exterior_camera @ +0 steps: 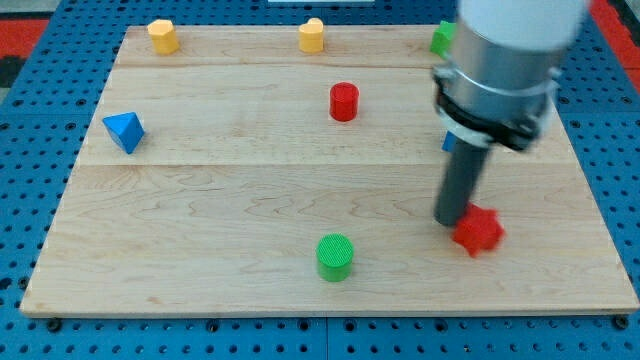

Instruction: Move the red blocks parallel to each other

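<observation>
- Board (250,200): pale wood, filling most of the view; it lies on a blue perforated surface (30,120).
- Arm (500,70): a white and grey body with a black collar, entering from the view's top right; it covers part of the board's right side.
- Rod (460,185): dark, straight, upright. There is no claw, so no open or closed state applies.
- My tip (450,221): on the board, touching the upper-left edge of the red star.
- Red star (478,231): lower right, just beside the tip.
- Red cylinder (344,101): upper centre, well apart from the red star.
- Green cylinder (335,257): bottom centre, standing alone.
- Blue triangle (124,131): left side.
- Yellow block (163,36): top edge, left.
- Second yellow block (312,35): top edge, centre.
- Green block (442,39): top right, partly hidden by the arm; shape unclear.
- Blue block (450,143): only a sliver shows beside the rod.
</observation>
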Motion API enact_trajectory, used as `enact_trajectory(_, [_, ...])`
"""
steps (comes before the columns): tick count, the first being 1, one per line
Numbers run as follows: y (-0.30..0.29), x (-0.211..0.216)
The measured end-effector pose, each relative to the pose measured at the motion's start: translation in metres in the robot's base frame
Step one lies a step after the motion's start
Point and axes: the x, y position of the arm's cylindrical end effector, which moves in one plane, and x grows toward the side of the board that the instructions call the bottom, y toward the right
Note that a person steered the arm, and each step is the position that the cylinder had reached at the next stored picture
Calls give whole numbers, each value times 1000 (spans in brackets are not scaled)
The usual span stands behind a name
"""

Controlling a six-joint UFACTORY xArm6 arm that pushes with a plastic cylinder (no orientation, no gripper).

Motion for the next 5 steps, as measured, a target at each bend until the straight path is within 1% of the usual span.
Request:
enact_trajectory(1, [-18,-21])
enact_trajectory(2, [-99,-88])
enact_trajectory(3, [-60,-175])
enact_trajectory(4, [-106,-216])
enact_trajectory(5, [-211,-167])
